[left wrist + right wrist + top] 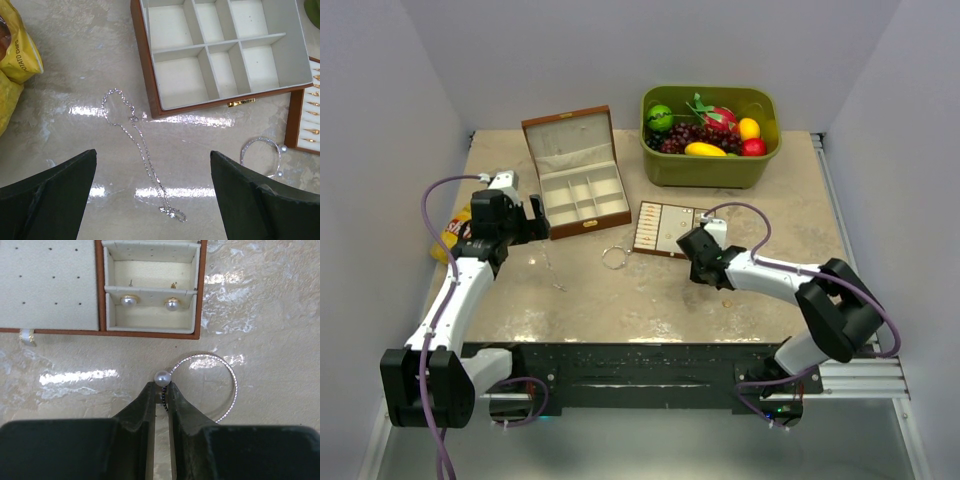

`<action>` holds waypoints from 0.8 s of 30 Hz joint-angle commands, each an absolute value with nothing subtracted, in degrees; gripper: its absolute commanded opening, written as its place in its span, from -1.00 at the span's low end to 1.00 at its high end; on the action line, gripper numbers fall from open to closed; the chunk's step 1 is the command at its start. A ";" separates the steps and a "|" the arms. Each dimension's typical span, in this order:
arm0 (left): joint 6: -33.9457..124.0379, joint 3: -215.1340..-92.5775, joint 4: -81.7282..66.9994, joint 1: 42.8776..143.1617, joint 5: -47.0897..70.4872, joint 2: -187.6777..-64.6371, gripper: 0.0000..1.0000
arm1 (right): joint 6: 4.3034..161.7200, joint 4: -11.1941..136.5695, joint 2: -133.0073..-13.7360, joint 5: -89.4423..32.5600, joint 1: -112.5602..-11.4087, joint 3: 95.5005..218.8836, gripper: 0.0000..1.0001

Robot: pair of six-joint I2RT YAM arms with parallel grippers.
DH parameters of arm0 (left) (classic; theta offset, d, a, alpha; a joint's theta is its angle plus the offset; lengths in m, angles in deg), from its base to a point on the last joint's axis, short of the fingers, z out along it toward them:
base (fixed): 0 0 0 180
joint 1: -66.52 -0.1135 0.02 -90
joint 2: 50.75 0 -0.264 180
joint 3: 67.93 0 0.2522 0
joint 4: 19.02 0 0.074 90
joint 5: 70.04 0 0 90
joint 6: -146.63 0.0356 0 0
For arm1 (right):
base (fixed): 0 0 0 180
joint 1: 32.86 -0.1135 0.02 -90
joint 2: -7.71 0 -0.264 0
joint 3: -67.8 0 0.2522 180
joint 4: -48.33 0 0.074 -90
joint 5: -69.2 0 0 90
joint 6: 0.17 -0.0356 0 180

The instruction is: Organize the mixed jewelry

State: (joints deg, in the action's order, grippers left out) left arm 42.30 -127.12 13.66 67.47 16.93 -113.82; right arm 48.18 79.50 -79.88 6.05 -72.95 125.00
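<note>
The right fingers [142,412] are almost pressed together, pinching the thin wire of a silvery bracelet [235,385] just below its pearl end. The hoop lies flat on the tabletop [270,315], just beside the tray [50,290] holding pearl earrings. The left fingers [55,190] are spread wide above a fine chain [144,150], which lies on the tabletop near the open box [143,65]. A second bracelet [260,140] lies to the chain's right.

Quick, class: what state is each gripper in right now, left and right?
Left gripper: open, holding nothing, above the fine chain.
Right gripper: shut on the pearl-tipped wire bangle.
</note>
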 commanded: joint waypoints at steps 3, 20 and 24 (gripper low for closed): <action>42.39 -129.41 11.88 67.66 15.74 -114.03 1.00 | 50.80 81.43 -71.85 1.88 -73.64 126.29 -0.85; 42.21 -129.41 12.14 67.58 17.50 -112.54 1.00 | 58.71 75.20 -86.04 -10.50 -74.17 154.23 -0.81; 41.95 -129.33 12.23 67.49 18.64 -111.66 1.00 | 59.76 74.57 -95.37 -14.56 -74.87 167.12 -0.80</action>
